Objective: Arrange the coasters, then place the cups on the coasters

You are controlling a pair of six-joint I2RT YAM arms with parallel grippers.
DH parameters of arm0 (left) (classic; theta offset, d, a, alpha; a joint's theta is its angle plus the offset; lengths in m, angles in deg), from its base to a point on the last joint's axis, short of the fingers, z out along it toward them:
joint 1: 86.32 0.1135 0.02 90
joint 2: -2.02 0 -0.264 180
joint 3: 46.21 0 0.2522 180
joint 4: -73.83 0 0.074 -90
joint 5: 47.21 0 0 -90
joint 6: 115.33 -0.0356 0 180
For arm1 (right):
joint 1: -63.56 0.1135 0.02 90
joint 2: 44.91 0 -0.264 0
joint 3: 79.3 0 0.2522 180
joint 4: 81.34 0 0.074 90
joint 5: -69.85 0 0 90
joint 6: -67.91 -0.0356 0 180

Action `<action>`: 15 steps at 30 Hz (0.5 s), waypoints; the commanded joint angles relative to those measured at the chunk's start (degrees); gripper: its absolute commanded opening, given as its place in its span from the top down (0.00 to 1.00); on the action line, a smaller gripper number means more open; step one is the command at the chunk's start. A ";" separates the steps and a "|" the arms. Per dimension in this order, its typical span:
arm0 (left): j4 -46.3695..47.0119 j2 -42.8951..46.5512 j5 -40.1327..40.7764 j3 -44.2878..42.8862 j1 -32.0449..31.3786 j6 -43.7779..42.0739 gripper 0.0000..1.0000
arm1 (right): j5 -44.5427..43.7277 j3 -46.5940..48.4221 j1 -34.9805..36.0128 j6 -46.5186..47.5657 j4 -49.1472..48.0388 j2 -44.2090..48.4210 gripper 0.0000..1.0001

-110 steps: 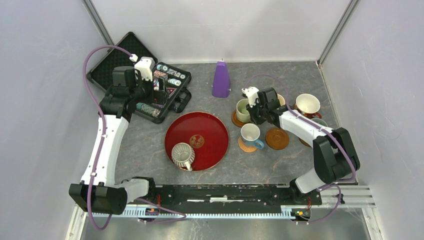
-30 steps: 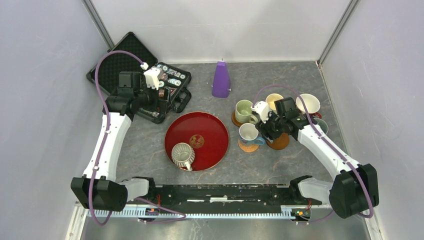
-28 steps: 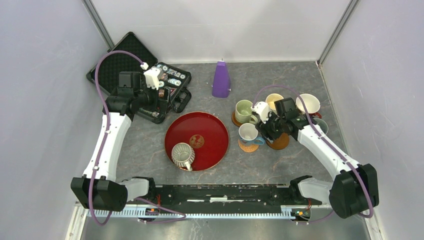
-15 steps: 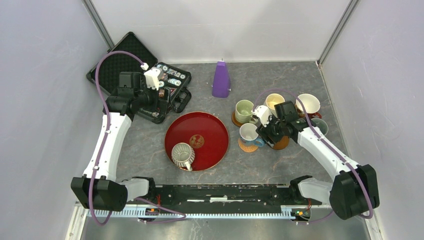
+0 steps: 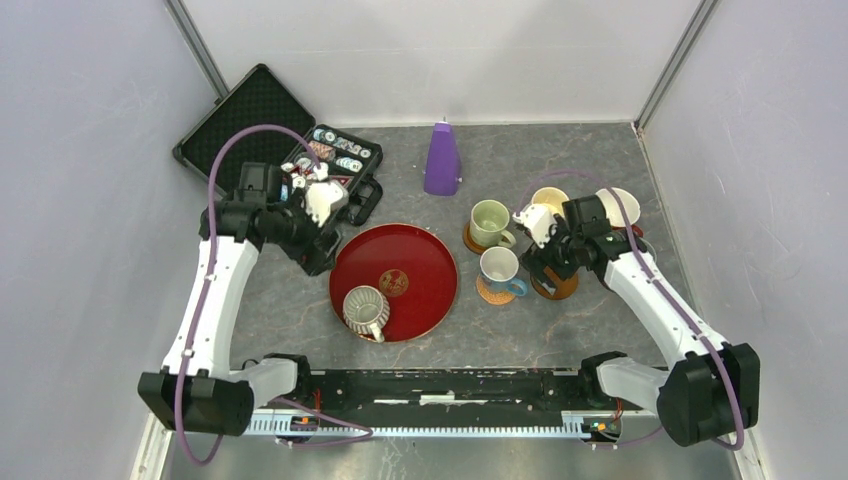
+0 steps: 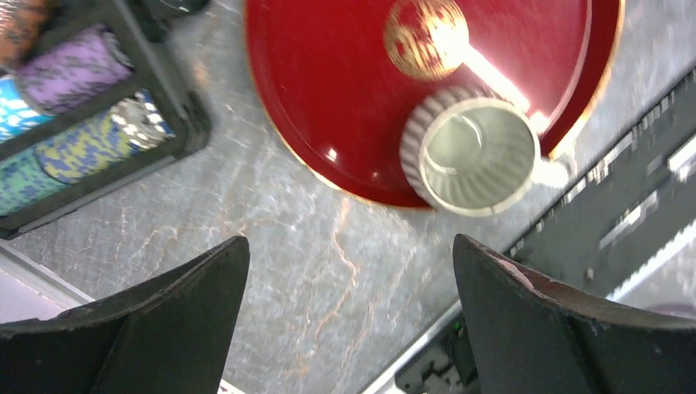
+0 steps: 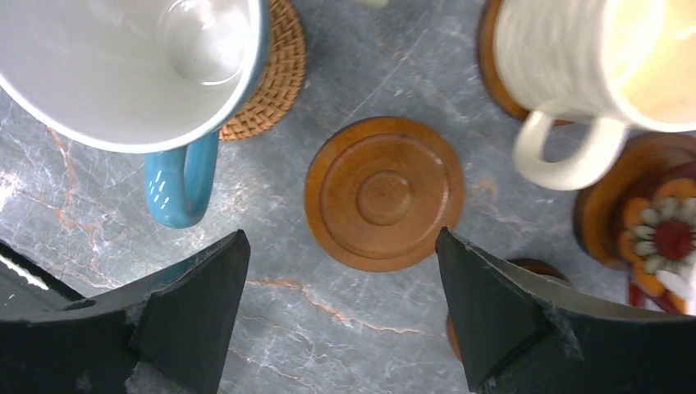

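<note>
My right gripper (image 7: pixel 341 240) hangs open over a bare dark brown coaster (image 7: pixel 384 193) that lies flat on the table, a finger on either side of its near edge, not touching. Left of it a white cup with a blue handle (image 7: pixel 135 66) stands on the woven coaster (image 7: pixel 275 70). A cream-yellow cup (image 7: pixel 591 61) sits on a brown coaster at the upper right. A pale green cup (image 5: pixel 489 220) stands on another brown coaster. The ribbed grey cup (image 6: pixel 472 152) rests on the red tray (image 6: pixel 328 82). My left gripper (image 6: pixel 351 242) is open and empty above bare table by the tray's left rim.
An open black case of poker chips (image 5: pixel 300 165) lies at the back left. A purple cone (image 5: pixel 442 160) stands at the back centre. A wide white cup (image 5: pixel 620 205) sits at the far right behind my right arm. Grey walls close in on both sides.
My right jaws have spread wide over the bare brown coaster. My left arm has swung away from the chip case toward the red tray's left edge.
</note>
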 commanded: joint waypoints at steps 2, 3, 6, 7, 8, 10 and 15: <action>-11.63 6.32 -4.50 5.95 -1.31 -20.97 0.00 | 0.11 8.14 -1.78 0.64 1.49 -1.21 0.06; -10.43 7.24 -3.50 8.05 -2.11 -20.73 0.00 | 0.50 9.68 -1.95 0.24 1.49 -1.78 0.06; -2.92 11.53 1.96 16.43 -6.40 -19.01 0.00 | 1.68 13.67 -1.99 -1.29 0.61 -3.41 0.06; -0.08 13.25 4.03 18.96 -8.72 -18.37 0.00 | 2.01 15.28 -2.02 -1.77 0.60 -4.17 0.06; 2.32 15.14 6.96 21.79 -10.70 -17.38 0.00 | 2.33 16.49 -1.99 -2.04 0.69 -4.82 0.06; 6.86 18.65 11.69 26.55 -16.29 -14.22 0.00 | 3.02 19.01 -2.01 -2.36 1.18 -6.17 0.06; 16.70 24.04 22.03 34.20 -27.45 -4.44 0.00 | 3.11 21.11 -1.96 -2.81 1.54 -7.84 0.07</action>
